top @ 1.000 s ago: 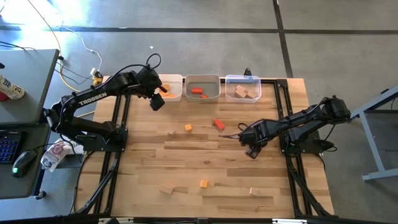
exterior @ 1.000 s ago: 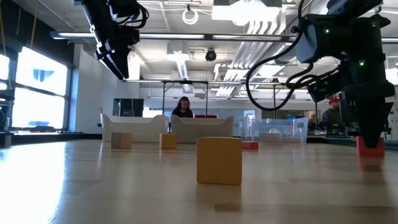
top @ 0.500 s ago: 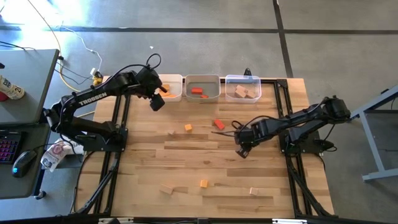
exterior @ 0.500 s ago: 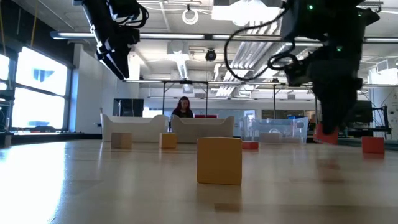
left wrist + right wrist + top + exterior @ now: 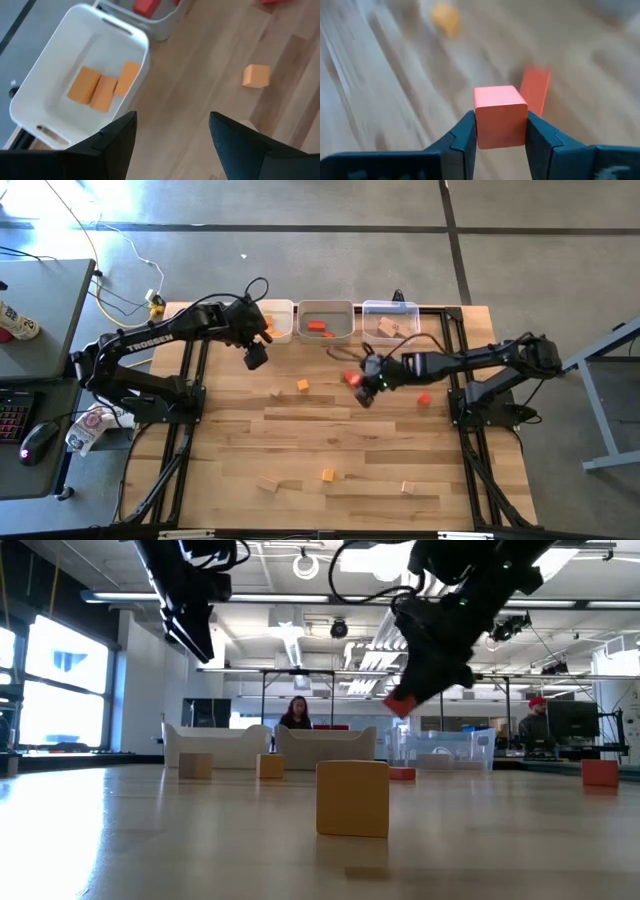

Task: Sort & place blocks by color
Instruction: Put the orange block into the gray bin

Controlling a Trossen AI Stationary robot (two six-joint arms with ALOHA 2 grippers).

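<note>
My right gripper [image 5: 364,390] hangs over the middle of the table, shut on a red cube [image 5: 500,122] that is well above the wood in the low view [image 5: 400,705]. A red bar [image 5: 352,378] lies flat on the table just beyond it. Another red block [image 5: 424,398] lies under the right arm. My left gripper [image 5: 172,145] is open and holds nothing, hovering beside the white bin [image 5: 285,332], which has three orange blocks [image 5: 102,90] in it. An orange cube [image 5: 303,385] and a pale block [image 5: 277,393] rest on the table between the arms. My right gripper pinches the red cube by two opposite side faces [image 5: 479,131] between its two fingers. The fingers slant down from the table's right side. The cube is lifted clear of the table, with its top face showing and tilted along with the gripper.
At the far edge stand a grey bin [image 5: 327,332] with red blocks and a clear bin [image 5: 391,308] with pale blocks. Near the front edge lie an orange block [image 5: 327,475] and two pale ones [image 5: 266,483] [image 5: 408,487]. Bare wood lies between.
My right gripper has risen from the table with the red cube and swung toward the table's left and far side, tipping less steeply. The cube is now lifted clear. My left gripper has drifted a little away from the white bin, still open.
</note>
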